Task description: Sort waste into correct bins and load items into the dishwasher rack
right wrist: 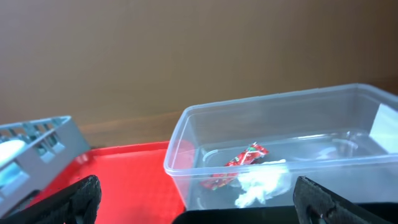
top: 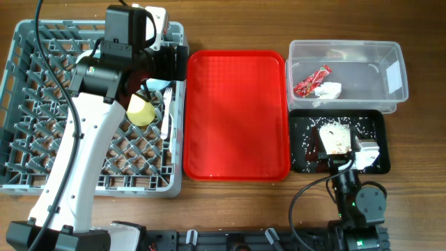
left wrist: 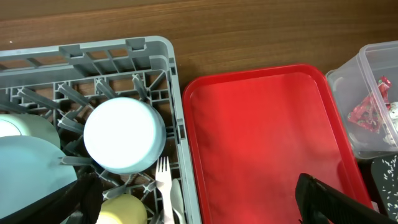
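The grey dishwasher rack [top: 42, 104] holds an upside-down white-blue bowl [left wrist: 124, 134], a pale blue plate [left wrist: 31, 168], a yellow-green cup [top: 141, 111], and a white fork [left wrist: 163, 186] with a spoon [left wrist: 177, 202] beside it. My left gripper [left wrist: 205, 202] hangs open over the rack's right edge, holding nothing. The red wrapper [top: 310, 80] and white napkin [top: 329, 89] lie in the clear tub [top: 390, 70]. Pale food scraps [top: 341, 125] are scattered in the black tray [top: 376, 122]. Over that tray my right gripper [right wrist: 199, 205] stands open and empty, facing the tub.
A red serving tray [top: 237, 115] with nothing on it lies between the rack and the two bins. The left arm reaches across the rack from the front left. Bare wooden table runs along the back and front edges.
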Tool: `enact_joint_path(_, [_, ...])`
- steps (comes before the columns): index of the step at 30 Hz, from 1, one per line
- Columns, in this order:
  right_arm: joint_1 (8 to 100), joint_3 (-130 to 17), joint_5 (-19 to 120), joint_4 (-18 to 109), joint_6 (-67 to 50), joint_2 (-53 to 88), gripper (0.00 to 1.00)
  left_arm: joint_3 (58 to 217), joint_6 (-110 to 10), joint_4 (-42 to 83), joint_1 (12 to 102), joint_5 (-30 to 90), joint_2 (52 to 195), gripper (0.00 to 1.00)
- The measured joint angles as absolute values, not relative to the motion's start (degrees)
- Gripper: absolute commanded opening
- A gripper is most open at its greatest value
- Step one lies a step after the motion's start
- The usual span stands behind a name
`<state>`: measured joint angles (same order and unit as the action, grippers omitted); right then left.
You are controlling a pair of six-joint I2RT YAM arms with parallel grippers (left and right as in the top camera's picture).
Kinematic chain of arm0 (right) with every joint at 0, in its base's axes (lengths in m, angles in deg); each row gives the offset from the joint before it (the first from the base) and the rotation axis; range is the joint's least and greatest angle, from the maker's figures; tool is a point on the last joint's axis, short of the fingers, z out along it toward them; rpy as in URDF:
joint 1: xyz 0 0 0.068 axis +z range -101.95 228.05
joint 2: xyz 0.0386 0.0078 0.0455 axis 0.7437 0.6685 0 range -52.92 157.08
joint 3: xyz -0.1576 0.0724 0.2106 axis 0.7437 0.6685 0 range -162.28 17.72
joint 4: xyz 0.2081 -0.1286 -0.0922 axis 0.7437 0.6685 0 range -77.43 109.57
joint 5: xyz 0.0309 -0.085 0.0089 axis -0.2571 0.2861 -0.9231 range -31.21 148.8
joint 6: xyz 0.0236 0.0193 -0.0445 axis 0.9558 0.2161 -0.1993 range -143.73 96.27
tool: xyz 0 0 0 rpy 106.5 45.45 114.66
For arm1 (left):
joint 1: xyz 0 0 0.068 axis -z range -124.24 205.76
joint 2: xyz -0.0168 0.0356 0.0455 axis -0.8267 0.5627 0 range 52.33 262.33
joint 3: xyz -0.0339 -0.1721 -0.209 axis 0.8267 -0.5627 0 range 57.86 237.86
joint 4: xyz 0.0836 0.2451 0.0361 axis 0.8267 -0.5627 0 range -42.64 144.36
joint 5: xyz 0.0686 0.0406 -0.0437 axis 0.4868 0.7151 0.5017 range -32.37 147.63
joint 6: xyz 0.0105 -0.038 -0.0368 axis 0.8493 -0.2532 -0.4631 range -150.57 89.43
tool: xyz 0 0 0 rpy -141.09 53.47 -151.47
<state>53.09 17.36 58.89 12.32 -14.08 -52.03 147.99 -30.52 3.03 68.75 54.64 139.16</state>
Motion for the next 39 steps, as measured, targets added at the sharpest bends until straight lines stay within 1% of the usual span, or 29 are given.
enact_joint_path(4, [51.82, 17.36, 57.12, 12.43, -21.27, -52.03, 1.00, 148.01, -30.52, 3.03, 68.75, 54.64, 139.16, 1.00])
enact_joint_path(7, [51.58, 17.36, 56.66, 12.43, -23.93, -52.03, 1.00, 148.01, -30.52, 3.03, 68.75, 54.64, 139.16, 1.00])
enact_joint_path(36, [51.58, 17.36, 56.23, 12.43, -24.09, -52.03, 1.00, 148.01, -30.52, 2.97, 68.75, 54.64, 139.12, 1.00])
enact_joint_path(39, [51.58, 17.36, 56.23, 12.52, -24.09, -52.03, 1.00, 147.50, -30.52, 1.94, 68.75, 54.64, 136.32, 1.00])
